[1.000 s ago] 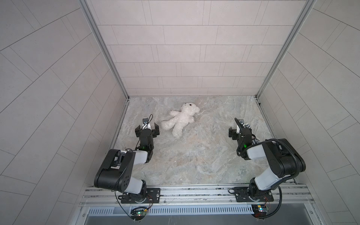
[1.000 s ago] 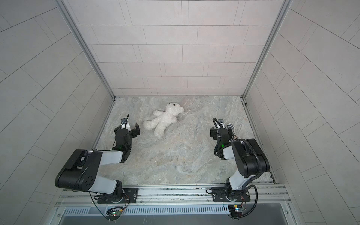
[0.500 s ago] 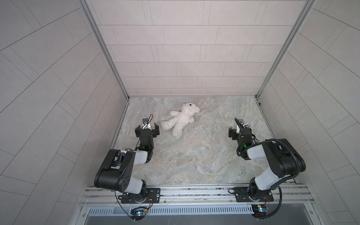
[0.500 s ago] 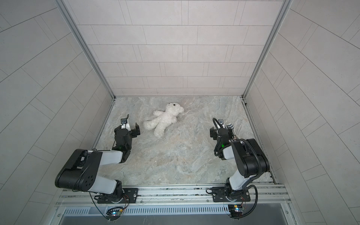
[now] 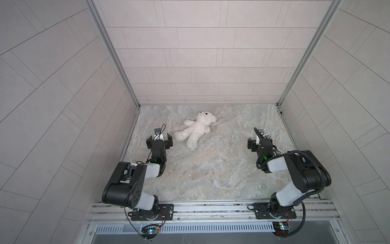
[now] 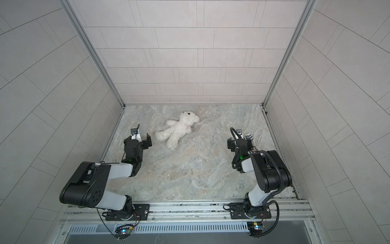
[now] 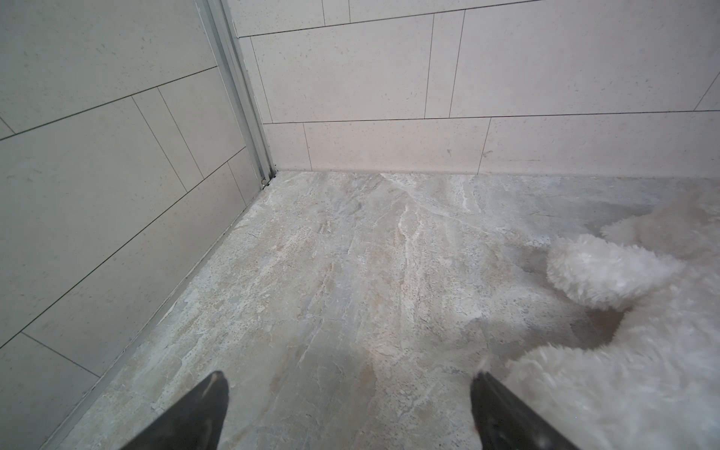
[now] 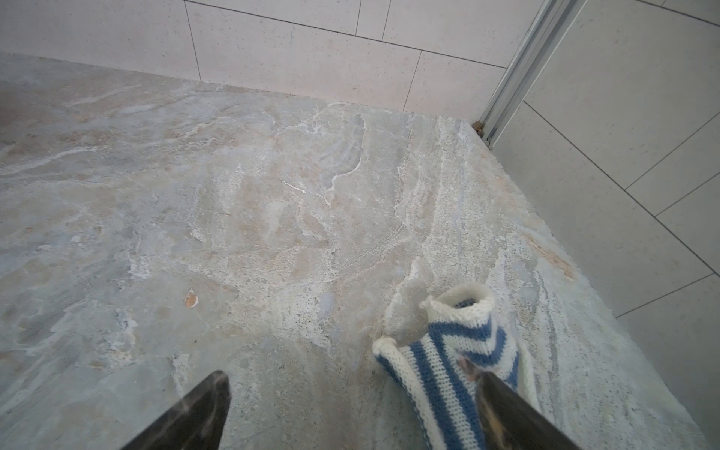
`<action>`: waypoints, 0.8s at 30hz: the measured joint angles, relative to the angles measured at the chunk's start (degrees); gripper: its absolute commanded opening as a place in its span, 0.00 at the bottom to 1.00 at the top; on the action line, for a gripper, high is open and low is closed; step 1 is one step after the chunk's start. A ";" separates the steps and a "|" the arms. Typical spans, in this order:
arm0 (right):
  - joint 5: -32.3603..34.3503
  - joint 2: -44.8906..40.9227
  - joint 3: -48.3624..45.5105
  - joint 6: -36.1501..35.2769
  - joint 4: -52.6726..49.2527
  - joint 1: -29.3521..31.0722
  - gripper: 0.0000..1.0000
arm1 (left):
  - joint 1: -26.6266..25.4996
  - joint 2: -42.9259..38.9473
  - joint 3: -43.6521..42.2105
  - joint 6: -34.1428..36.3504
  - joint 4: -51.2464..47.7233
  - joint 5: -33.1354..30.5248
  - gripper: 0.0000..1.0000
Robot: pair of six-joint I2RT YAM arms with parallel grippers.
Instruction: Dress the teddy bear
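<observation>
**Bear lies feet-first toward our left gripper**

We see the teddy bear lying flat on the marble table, toward the back and left of centre. Its long axis runs diagonally, with the legs pointing at our left gripper and the head angled away toward the back wall. That gripper is spread wide and empty, one finger just beside the nearer furry leg, so we judge it the arm to reach. Our right gripper is also spread wide and holds nothing. It sits well apart from the bear, over the striped shirt. We cannot tell whether it touches the cloth.
</observation>
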 measured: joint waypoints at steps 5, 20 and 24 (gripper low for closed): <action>-0.24 -0.63 0.00 -0.26 -0.44 0.04 0.99 | 0.00 -0.26 0.02 -0.20 -0.59 -0.09 1.00; -0.26 -14.99 0.63 -0.63 -12.55 0.66 1.00 | 0.00 -9.62 3.23 -1.05 -14.56 -0.22 1.00; -0.68 -17.22 2.34 0.37 -17.22 0.70 0.99 | -0.04 -12.31 4.59 -1.88 -19.71 0.17 1.00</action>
